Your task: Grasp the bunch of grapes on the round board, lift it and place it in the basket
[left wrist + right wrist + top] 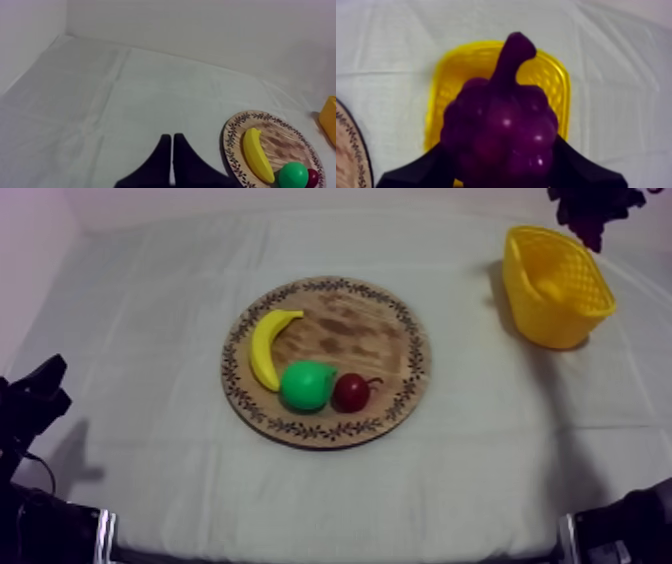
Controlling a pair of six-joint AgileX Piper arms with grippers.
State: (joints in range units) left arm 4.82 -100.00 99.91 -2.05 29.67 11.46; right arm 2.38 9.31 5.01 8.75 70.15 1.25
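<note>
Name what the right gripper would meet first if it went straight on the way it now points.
Probably the yellow basket: the right gripper, shut on the grapes, points at its open top, though depth is unclear.

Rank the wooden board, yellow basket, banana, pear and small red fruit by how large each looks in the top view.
1. wooden board
2. yellow basket
3. banana and pear: too alike to rank, the banana longer, the pear rounder
4. small red fruit

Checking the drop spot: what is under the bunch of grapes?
The yellow basket, its rim showing around the bunch of grapes held by the right pincer. The grapes hide its floor.
</note>
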